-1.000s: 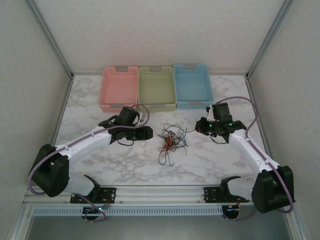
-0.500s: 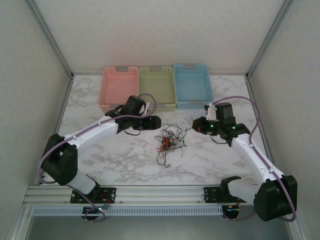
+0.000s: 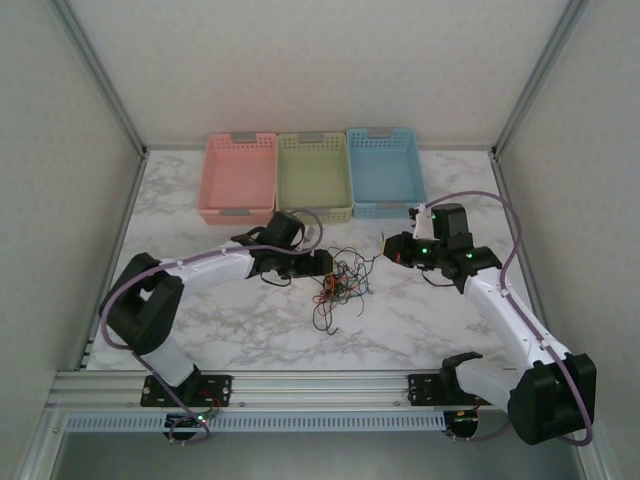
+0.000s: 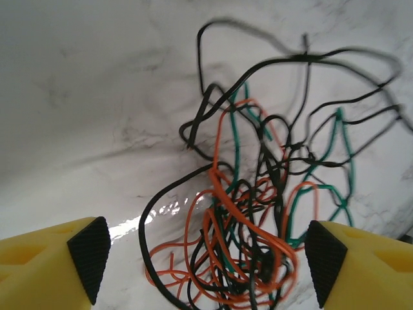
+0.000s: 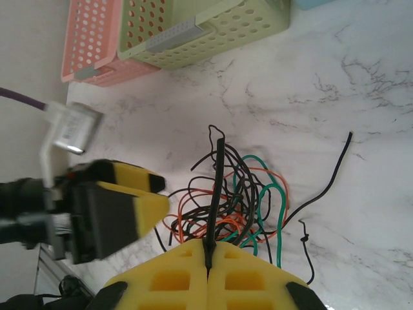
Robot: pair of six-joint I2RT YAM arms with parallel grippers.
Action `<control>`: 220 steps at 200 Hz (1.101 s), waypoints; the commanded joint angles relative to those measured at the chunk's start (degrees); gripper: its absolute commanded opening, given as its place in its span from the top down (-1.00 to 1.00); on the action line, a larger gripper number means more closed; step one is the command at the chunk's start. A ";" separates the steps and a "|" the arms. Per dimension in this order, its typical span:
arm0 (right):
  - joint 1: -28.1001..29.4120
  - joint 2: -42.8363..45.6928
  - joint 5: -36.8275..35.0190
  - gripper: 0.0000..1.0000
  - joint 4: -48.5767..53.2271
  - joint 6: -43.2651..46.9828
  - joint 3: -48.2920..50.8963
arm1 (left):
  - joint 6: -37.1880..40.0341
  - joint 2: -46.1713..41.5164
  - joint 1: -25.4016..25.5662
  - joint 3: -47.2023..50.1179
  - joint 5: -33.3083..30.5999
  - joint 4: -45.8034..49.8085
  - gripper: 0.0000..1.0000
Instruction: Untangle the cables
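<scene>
The left claw (image 3: pixel 322 263) has swung right to the single tangle of cables (image 3: pixel 340 282) and now stands wide, its two fingers (image 4: pixel 87 255) flanking the heap. We see black, red-orange and green strands knotted mid-desk (image 3: pixel 250 325). The right claw (image 5: pixel 208 258) is clamped tight on one black cable (image 5: pixel 216 194). Three containers line the far edge: pink basket (image 3: pixel 238 178), green basket (image 3: pixel 314 175), blue basket (image 3: pixel 384 168).

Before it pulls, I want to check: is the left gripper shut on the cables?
No, the left gripper stands open, its fingers wide apart on either side of the tangled cables.
</scene>
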State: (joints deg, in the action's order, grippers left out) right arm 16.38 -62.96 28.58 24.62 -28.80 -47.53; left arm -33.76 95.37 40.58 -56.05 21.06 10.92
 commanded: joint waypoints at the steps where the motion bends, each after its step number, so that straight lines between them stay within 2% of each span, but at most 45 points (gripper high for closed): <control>1: -0.12 1.87 0.99 1.00 -0.89 -1.03 -0.05 | -2.91 1.77 2.08 -0.93 -1.10 -3.45 -0.67; 56: -0.09 1.84 0.02 1.00 -1.48 -0.94 2.17 | -4.20 6.84 2.75 -4.46 -2.48 -3.75 -0.70; 87: -0.12 0.00 1.24 1.00 -2.52 -1.22 2.60 | -4.04 11.48 4.80 -8.67 -3.59 -2.20 -0.70; 131: -0.12 -1.21 1.17 1.00 -0.98 0.28 1.32 | -2.24 15.07 5.83 -13.15 -7.61 2.03 -0.57; 155: -0.08 -1.69 1.05 1.00 1.44 1.29 -0.45 | -1.36 16.28 6.00 -13.73 -9.57 3.82 -0.37; 184: -0.20 -1.11 1.17 1.00 2.27 1.23 -1.43 | -0.59 15.68 6.00 -12.77 -11.56 4.49 0.01; 220: -0.20 -1.40 1.26 1.00 4.56 1.49 -3.10 | 1.64 14.78 5.75 -13.46 -14.33 7.81 0.63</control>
State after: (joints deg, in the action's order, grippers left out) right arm 16.36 -64.40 28.67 26.02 -28.47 -47.86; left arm -34.41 110.65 46.41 -68.60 10.37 14.15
